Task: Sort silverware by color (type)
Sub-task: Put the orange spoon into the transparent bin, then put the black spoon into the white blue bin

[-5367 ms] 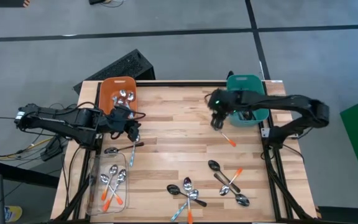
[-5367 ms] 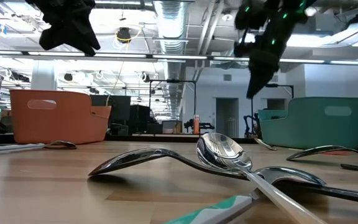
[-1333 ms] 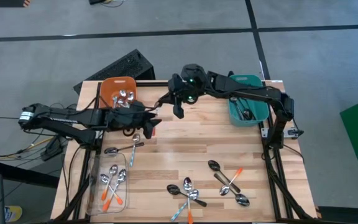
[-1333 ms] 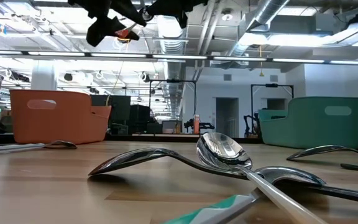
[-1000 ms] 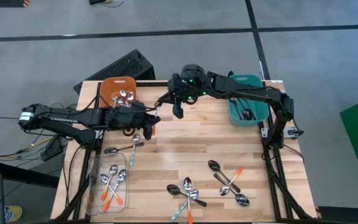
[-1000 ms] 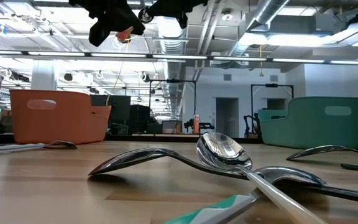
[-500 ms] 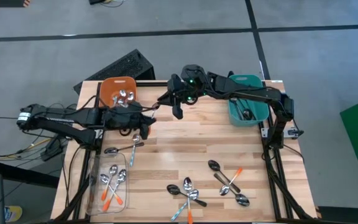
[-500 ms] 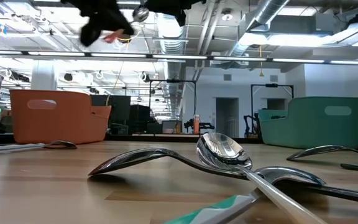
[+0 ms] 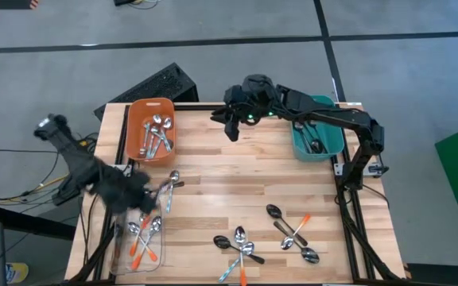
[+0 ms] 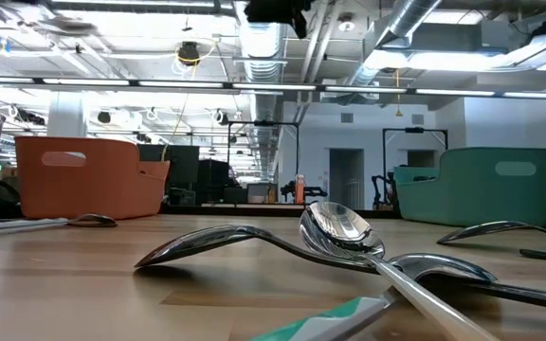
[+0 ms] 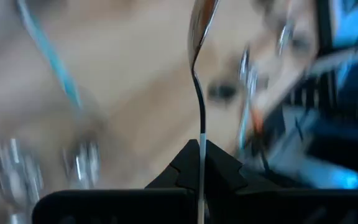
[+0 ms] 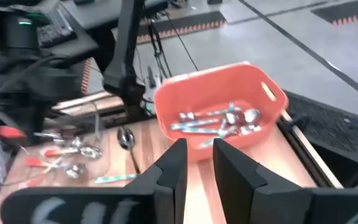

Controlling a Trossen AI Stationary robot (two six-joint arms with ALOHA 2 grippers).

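— What's in the left gripper?

— It's clamped on a spoon. The fingers pinch the thin shaft near the handle end, and the bowl points straight out ahead of them. From above I place it over the near-left corner of the table, at the clear tray that already holds a few spoons.

— And the right gripper?

— Fingers parted, with nothing between them. It hangs at the far edge, between the orange bin and the teal bin.

— How do you expect the spoon to behave?

— Light, rigid and slick, I'd say. Polished metal can pivot in a two-finger pinch, so I like the hold I have on the narrow shaft (the rounded bowl would give the pads nothing flat to bite). I'd guess it will clatter and slide a little on landing, but it won't break.

— What's left?

— The loose spoons in two small heaps on the near side, several crossed over each other. I'd take each by whichever handle lies free
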